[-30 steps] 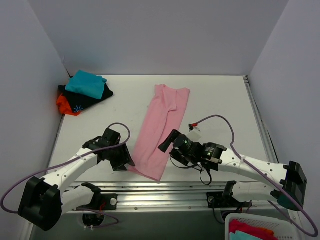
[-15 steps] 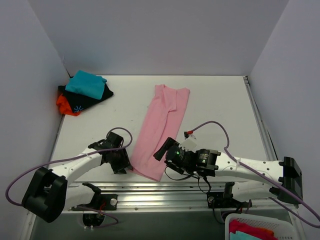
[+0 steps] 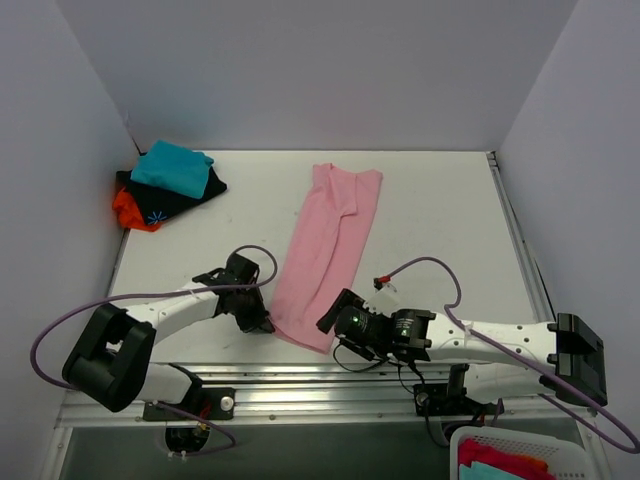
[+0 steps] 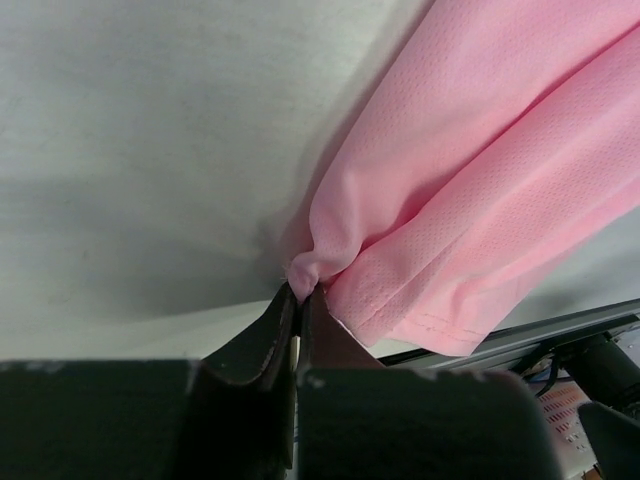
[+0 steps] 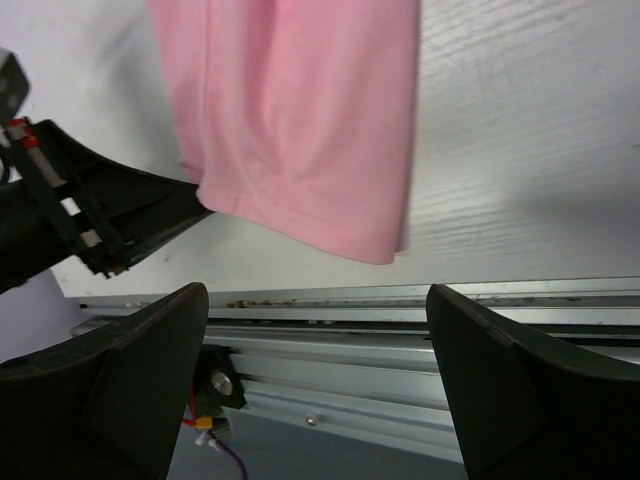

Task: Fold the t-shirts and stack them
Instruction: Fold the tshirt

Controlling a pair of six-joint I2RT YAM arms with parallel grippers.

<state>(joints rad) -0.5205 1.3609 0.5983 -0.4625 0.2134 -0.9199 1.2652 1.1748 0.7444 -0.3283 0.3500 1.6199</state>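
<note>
Pinching the near-left hem corner of the pink t-shirt (image 3: 328, 255) tight in my left hand (image 3: 262, 322), I see it run lengthwise away from me, with my wide-open, empty right hand (image 3: 335, 318) just beside its near-right corner.

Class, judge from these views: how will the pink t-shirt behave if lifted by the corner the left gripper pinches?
Probably floppy: the pink t-shirt bunches into soft folds where the left gripper pinches it. Likely light, since the thin knit lies flat. Lifted, it would probably drape and trail, not hold shape.
</note>
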